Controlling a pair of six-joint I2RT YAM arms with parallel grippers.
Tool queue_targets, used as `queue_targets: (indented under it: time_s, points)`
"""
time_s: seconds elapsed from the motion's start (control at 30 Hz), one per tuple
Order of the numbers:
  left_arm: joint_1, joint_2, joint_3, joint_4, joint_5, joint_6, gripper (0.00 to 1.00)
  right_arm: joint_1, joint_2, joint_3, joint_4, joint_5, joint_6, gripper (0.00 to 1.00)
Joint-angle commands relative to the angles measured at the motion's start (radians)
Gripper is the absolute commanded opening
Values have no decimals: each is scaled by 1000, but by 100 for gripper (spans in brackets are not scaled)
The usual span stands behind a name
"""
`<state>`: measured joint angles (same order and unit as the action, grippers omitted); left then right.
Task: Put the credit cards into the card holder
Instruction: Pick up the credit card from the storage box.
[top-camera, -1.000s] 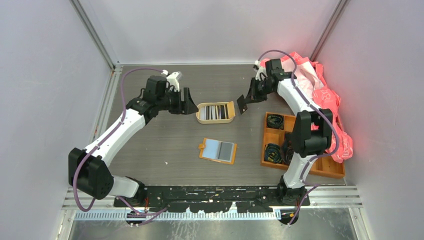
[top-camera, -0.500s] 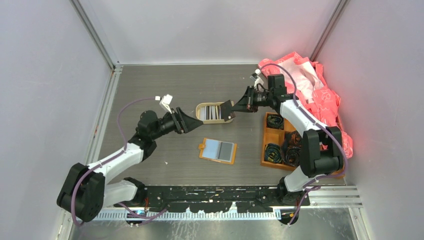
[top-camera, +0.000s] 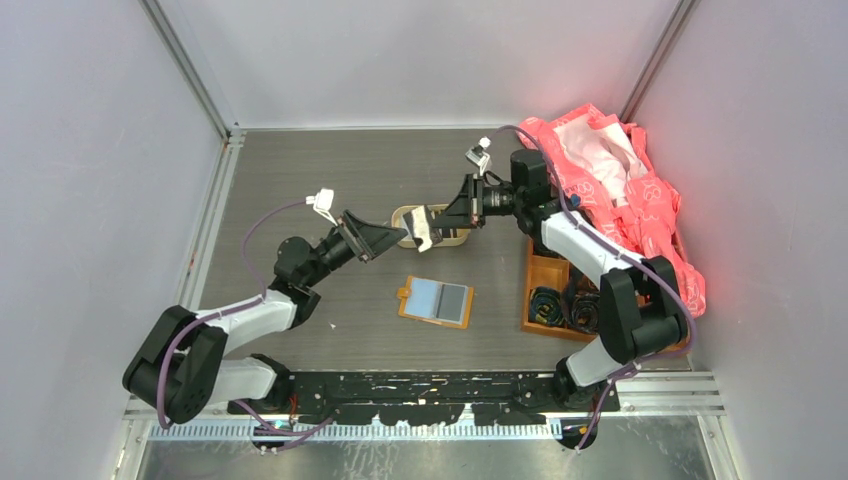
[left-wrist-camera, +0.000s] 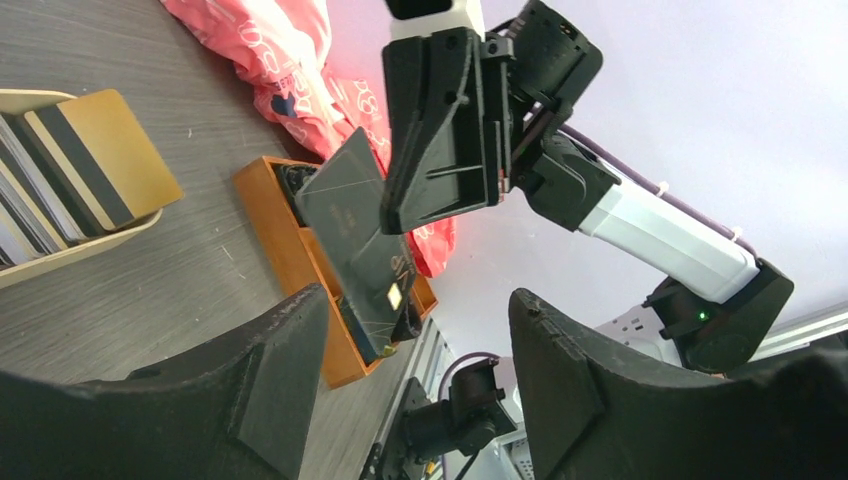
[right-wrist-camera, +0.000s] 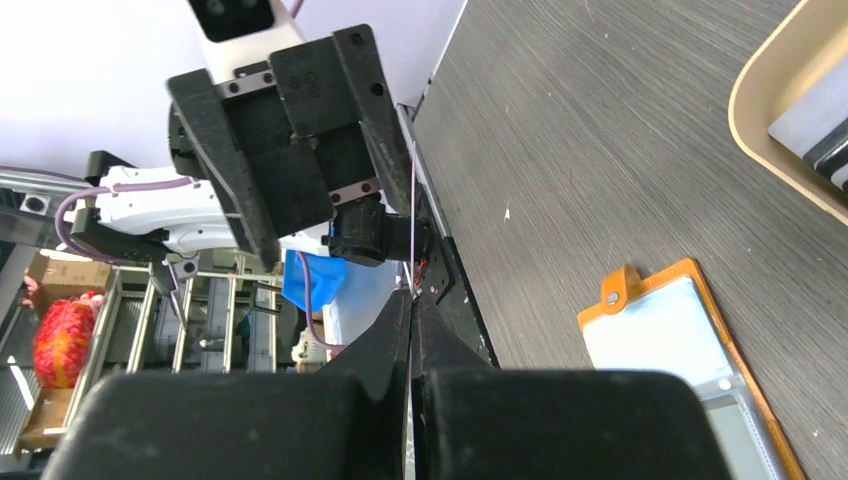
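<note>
My right gripper (top-camera: 432, 219) is shut on a dark credit card (left-wrist-camera: 357, 235) with a small gold chip, held in the air over the oval beige tin (top-camera: 459, 238). In the right wrist view the card (right-wrist-camera: 412, 215) shows edge-on between the closed fingers. My left gripper (top-camera: 385, 238) faces it, open, its fingers (left-wrist-camera: 268, 385) on either side of the card's lower corner without touching it. The card holder (top-camera: 436, 300) lies open on the table, orange-edged with a pale blue and grey inside, nearer than both grippers. More credit cards (left-wrist-camera: 98, 152) stand in the tin.
An orange wooden compartment tray (top-camera: 548, 272) with dark rolled items sits at the right. A pink bag (top-camera: 610, 170) is heaped at the back right. Walls close the table on three sides.
My right gripper has carried the card leftward over the tin. My left arm has swung toward the middle, and its open gripper now meets the card.
</note>
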<state>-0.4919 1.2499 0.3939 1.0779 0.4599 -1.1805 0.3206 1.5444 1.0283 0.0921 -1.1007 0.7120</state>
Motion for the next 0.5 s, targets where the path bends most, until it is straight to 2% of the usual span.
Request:
queue_targets:
  time_s: [0.0, 0.13, 0.23, 0.4, 0.47]
  points:
    - [-5, -2, 26, 35, -29, -11, 65, -1, -69, -4, 119, -33, 45, 1]
    - [-5, -34, 24, -73, -39, 16, 63, 4, -77, -7, 124, -32, 44, 1]
    - [-5, -34, 47, -84, -35, 11, 62, 23, -69, -7, 125, -38, 40, 1]
    - [-5, 1, 90, -65, -18, -19, 54, 63, -60, -6, 120, -53, 17, 1]
    - [-5, 24, 93, -21, -5, -40, 47, 69, -56, -5, 118, -58, 11, 1]
